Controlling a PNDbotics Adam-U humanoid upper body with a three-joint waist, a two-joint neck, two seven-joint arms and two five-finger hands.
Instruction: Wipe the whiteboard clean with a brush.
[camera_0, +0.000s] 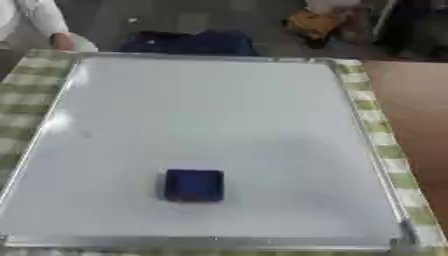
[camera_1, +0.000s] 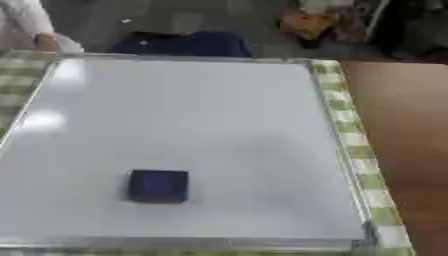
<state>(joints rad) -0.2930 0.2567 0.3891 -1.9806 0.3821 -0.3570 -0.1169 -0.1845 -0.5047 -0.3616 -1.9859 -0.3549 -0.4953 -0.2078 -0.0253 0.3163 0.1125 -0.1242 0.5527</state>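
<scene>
Head stereo pair, aimed steeply down
The whiteboard is seen near from its front edge in both views; the right view is shifted slightly rightward

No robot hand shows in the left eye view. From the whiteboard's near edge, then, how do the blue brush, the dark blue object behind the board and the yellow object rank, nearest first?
1. Blue brush, on the whiteboard, left of centre.
2. Dark blue object, just beyond the far edge.
3. Yellow object, farther back, right.

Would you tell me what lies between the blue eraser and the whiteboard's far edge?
Nothing: between the blue eraser and the far edge of the whiteboard there is only bare white surface, seen in both eye views.
</scene>
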